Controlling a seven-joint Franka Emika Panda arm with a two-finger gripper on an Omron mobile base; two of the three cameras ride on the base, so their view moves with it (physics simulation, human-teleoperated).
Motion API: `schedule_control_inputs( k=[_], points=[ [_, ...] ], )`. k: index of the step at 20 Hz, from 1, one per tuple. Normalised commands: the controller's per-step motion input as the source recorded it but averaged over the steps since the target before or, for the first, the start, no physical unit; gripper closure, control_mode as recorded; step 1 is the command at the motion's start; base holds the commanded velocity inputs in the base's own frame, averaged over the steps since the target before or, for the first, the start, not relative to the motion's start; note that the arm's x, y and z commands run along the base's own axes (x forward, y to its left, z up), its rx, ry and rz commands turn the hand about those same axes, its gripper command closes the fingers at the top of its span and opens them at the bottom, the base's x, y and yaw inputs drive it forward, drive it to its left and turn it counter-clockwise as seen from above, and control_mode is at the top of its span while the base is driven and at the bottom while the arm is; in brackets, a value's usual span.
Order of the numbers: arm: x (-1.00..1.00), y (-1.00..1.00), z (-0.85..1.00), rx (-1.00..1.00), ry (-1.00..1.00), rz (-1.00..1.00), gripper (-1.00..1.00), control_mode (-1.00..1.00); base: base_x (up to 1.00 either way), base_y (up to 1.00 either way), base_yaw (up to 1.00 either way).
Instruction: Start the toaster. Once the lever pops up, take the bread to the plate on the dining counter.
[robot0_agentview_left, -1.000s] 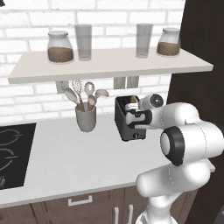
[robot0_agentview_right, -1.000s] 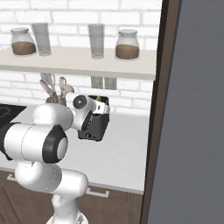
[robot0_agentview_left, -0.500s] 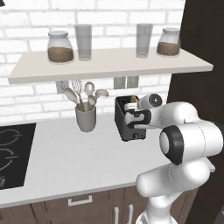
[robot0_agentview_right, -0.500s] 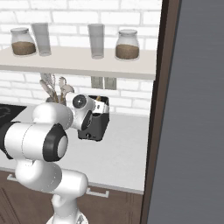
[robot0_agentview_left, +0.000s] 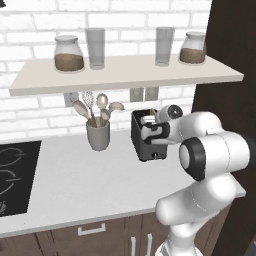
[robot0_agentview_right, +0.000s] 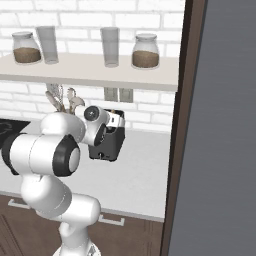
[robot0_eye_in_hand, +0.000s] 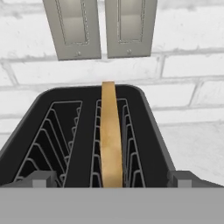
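Here the open gripper (robot0_eye_in_hand: 112, 178) apparently hovers over the bread (robot0_eye_in_hand: 110, 135).

The toaster (robot0_eye_in_hand: 87, 131) stood hard against the brick wall (robot0_eye_in_hand: 183, 70) at twelve o'clock, the shelf (robot0_agentview_left: 125, 75) overhanging it. Bare bench (robot0_agentview_left: 85, 185) lay open at six; the utensil cup (robot0_agentview_left: 98, 135) stood near at nine.

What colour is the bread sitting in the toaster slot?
The bread is golden tan, against the toaster's dark grey body; the hand view shows it best.
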Motion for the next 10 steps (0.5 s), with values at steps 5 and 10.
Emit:
schedule_control_inputs(
  k=[5, 10],
  points=[
    [0.12, 0.0, 0.0, 0.0, 0.0, 0.0, -1.0, -1.0, 0.0, 0.0, 0.0],
    [0.03, 0.0, 0.0, 0.0, 0.0, 0.0, -1.0, -1.0, 0.0, 0.0, 0.0]
  ],
)
